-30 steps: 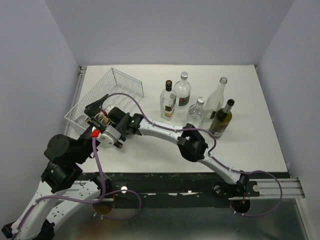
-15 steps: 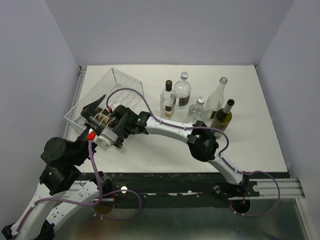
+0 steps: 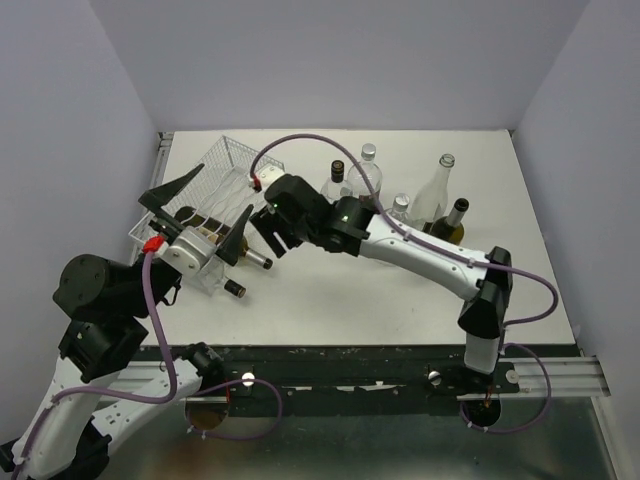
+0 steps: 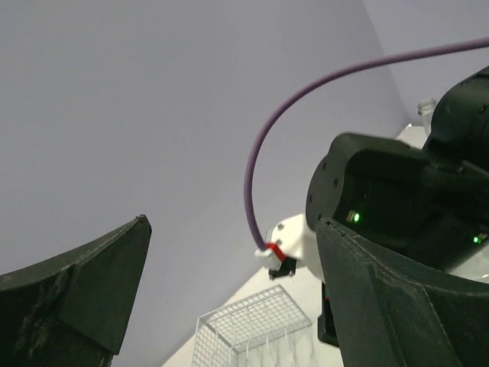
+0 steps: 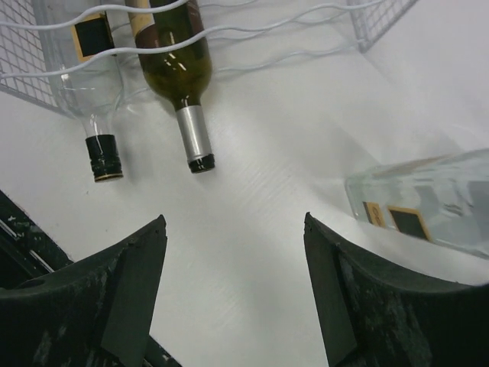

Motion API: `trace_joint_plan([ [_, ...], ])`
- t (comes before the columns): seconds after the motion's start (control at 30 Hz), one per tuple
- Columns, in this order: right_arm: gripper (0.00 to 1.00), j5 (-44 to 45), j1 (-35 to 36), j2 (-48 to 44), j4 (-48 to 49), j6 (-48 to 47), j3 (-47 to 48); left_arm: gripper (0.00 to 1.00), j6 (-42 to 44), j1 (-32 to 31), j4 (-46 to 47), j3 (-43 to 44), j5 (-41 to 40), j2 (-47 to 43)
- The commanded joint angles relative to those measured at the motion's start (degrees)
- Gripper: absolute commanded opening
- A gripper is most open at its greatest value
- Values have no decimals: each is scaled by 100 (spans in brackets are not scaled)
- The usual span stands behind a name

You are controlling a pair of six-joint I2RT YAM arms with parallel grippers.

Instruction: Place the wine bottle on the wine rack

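Black right gripper [image 5: 233,245] hangs spread wide and empty over the white table [image 5: 260,176]. Just beyond its fingertips points the foil-capped neck of the green wine bottle [image 5: 172,65], which lies in the white wire wine rack [image 5: 244,34] beside a clear bottle [image 5: 95,84]. Left gripper [image 4: 229,306], over the rack, gapes fully, gripping nothing.

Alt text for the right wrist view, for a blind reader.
A green wine bottle and a clear bottle lie in the white wire rack, necks sticking out. The right hand hovers open before them, empty.
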Motion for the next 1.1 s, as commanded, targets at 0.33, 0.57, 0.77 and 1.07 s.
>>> trace_joint_plan([
  [0.33, 90, 15, -1351, -1338, -1628, 490, 417, 99, -1111, 13, -96, 404, 705, 837],
  [0.57, 79, -441, -1869, -698, -1619, 824, 917, 99, -1305, 22, 589, -237, -189, 1066],
  [0.77, 77, -399, -2072, -83, -1698, 754, 1462, 99, -1472, 22, 318, -282, -455, 1295],
  [1.07, 66, 146, -2116, 428, -1786, 886, 1911, 99, -1270, 22, 511, -563, -446, 1189],
])
